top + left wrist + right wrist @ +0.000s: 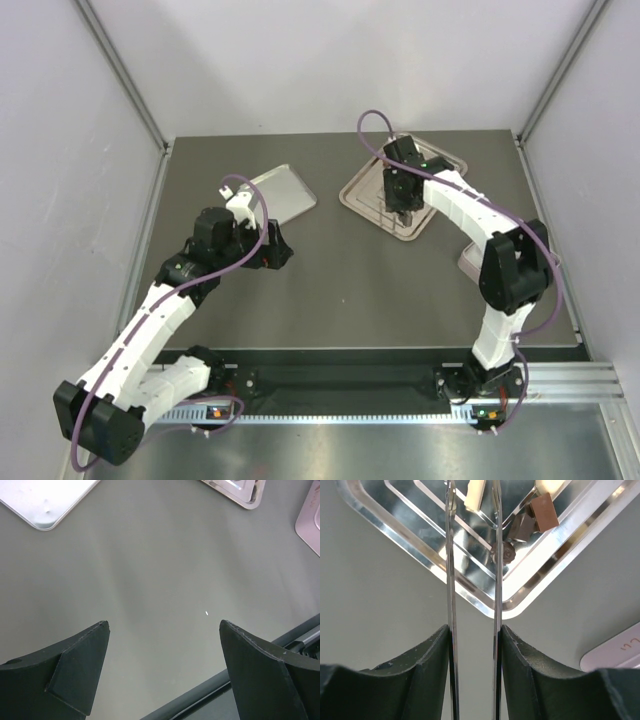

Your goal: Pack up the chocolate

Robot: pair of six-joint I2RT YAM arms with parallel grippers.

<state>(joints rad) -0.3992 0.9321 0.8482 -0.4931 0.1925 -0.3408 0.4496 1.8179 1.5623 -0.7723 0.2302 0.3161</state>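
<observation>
The chocolate (543, 512) lies in a silver tray (540, 580): a brown block, a darker piece (520, 527), a small round one (507, 554) and a cream piece (475, 495). My right gripper (475, 630) is shut on a pair of metal tongs (451, 580), whose two thin blades stand apart and reach over the tray's corner, the right blade beside the round piece. From above, the right gripper (402, 195) hangs over that tray (360, 190). My left gripper (280, 250) is wide open over bare table with nothing between its fingers (85, 665).
A second silver tray (285, 190) with nothing in it lies at the back left, its corner seen from the left wrist (45, 500). A pink box (468, 262) sits near the right arm, its edge in both wrist views (310, 520) (615, 652). White walls surround the table.
</observation>
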